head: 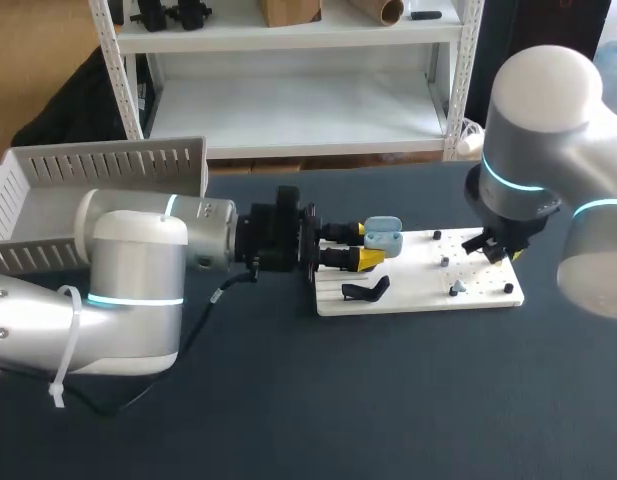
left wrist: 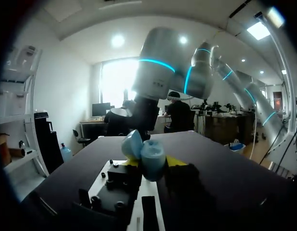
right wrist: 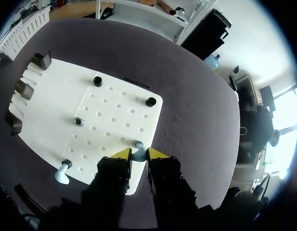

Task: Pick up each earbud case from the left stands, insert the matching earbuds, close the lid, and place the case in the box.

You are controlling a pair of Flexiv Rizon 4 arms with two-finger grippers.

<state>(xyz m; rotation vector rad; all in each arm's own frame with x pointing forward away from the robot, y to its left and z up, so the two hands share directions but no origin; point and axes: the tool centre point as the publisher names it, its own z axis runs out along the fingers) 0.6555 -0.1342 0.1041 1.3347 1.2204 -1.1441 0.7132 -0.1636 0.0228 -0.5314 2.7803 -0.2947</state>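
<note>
The light blue earbud case (head: 385,236) is off the worktop (head: 388,400), held in the left gripper (head: 372,244) just above the stand end of the white board (head: 413,298). The gripper's yellow tips press the case from two sides. In the left wrist view its lid (left wrist: 132,143) stands hinged open, with the mouth turned toward the other arm.

The case looks like a small, hard, smooth plastic shell. It should be light and stiff, but rounded enough to slip or twist if pinched near an edge. I judge the hold belongs across the flanks of the lower half, clear of lid and hinge, much as it sits now. The hinge is likely the weak part, so closing calls for a gentle push on the lid, not a squeeze.

At the far end of the board the right gripper (right wrist: 138,155) is drawn narrow about an earbud (right wrist: 137,150) at the middle of the board's end edge. As far as the right wrist view shows, its tips are against the earbud on both sides. The earbud is tiny and glossy, apt to pop out of a hard pinch, and probably best taken by its body.

A second earbud (right wrist: 61,174) sits on the board off to one side of that gripper, well apart from the first. Black pegs (right wrist: 97,81) dot the board, and a black stand (head: 366,291) sits just below the held case. The slatted box (head: 108,160) is behind the left arm, well apart from the case
</note>
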